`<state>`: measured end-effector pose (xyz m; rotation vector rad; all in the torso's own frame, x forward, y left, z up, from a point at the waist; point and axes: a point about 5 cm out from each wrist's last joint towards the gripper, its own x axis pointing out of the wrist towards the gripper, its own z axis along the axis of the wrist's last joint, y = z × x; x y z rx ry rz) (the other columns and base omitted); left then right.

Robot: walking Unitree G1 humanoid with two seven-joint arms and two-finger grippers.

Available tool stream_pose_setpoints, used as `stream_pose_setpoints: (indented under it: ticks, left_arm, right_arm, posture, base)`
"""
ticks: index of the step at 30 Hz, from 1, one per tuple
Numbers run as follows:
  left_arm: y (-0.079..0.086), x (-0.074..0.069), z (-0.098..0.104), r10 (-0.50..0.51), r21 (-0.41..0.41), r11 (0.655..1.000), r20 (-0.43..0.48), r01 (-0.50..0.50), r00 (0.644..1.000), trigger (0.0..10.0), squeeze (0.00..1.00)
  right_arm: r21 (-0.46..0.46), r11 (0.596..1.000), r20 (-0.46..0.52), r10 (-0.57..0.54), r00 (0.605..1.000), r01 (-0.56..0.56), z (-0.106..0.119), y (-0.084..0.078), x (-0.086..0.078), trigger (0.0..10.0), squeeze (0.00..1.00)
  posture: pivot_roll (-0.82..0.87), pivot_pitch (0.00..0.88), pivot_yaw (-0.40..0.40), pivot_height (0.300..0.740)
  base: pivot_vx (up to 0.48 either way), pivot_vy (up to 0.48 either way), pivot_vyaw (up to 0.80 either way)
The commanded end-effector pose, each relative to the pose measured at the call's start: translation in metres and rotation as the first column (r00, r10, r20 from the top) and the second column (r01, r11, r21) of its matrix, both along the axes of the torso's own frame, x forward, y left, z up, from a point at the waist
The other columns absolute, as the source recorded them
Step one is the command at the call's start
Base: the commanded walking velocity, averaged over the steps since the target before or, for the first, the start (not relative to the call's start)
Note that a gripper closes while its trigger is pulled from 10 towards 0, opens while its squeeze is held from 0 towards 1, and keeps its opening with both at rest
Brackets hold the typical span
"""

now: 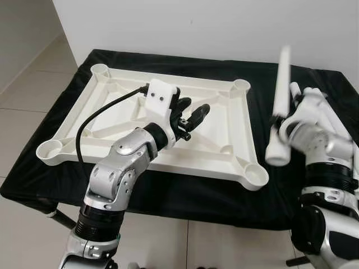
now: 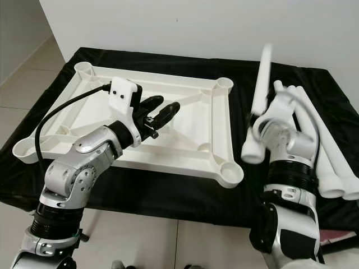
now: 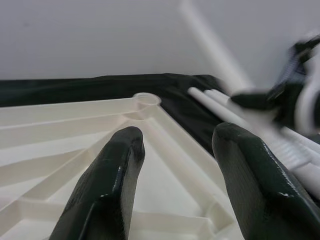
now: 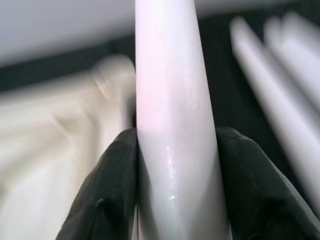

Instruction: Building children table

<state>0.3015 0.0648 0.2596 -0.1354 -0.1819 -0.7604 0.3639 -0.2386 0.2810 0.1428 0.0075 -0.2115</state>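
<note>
The upturned white tabletop (image 1: 219, 145) lies on the black-draped counter (image 1: 185, 196), all four corner sockets unfilled; the right claw (image 4: 175, 165) grips one leg (image 1: 279, 106) beside it, spare legs (image 2: 331, 162) wait, left claw (image 1: 190, 115) hovers open.

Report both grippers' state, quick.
Left gripper: jaws open, empty, over the tabletop frame.
Right gripper: shut on a white table leg.

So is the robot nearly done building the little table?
Not yet. The white tabletop lies upside down on the black cloth, with empty sockets at its corners. The right end effector is clamped on one white leg, lifted up. The left end effector hovers open over the tabletop. Spare legs wait alongside.
</note>
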Motion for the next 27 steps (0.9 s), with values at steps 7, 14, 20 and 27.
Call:
stream_pose_setpoints:
  ticks: [7, 14, 20, 27]
  left_arm:
    - [0.004, 0.009, 0.007, 0.053, -0.050, 0.997, -0.032, -0.055, 0.998, 10.0, 0.00]
    - [0.019, 0.019, 0.029, 0.104, -0.094, 0.990, 0.002, -0.104, 0.995, 10.0, 0.60]
    - [0.029, 0.014, 0.062, -0.032, -0.197, 0.980, 0.033, 0.038, 0.999, 10.0, 1.00]
    - [0.038, 0.014, 0.080, -0.160, -0.337, 0.929, 0.013, 0.155, 0.987, 10.0, 0.00]
  right_arm:
    - [-0.288, 0.948, 0.263, 0.213, 0.941, -0.134, 0.042, 0.046, -0.019, 10.0, 0.00]
    - [-0.400, 0.885, 0.371, 0.393, 0.842, -0.237, 0.025, 0.102, -0.035, 10.0, 0.00]
    - [-0.496, 0.798, 0.389, 0.557, 0.734, -0.342, -0.002, 0.160, -0.059, 10.0, 0.00]
    - [-0.588, 0.703, 0.366, 0.672, 0.643, -0.400, -0.015, 0.183, -0.077, 10.0, 0.00]
  posture:
    - [-0.07, 0.107, 0.017, 0.740]
    - [-0.04, 0.098, 0.023, 0.740]
    - [-0.03, 0.092, 0.024, 0.740]
    - [-0.02, 0.089, 0.026, 0.740]
  base:
    - [0.000, 0.000, 0.00]
    - [0.000, 0.000, 0.00]
    - [0.000, 0.000, 0.00]
    - [0.000, 0.000, 0.00]
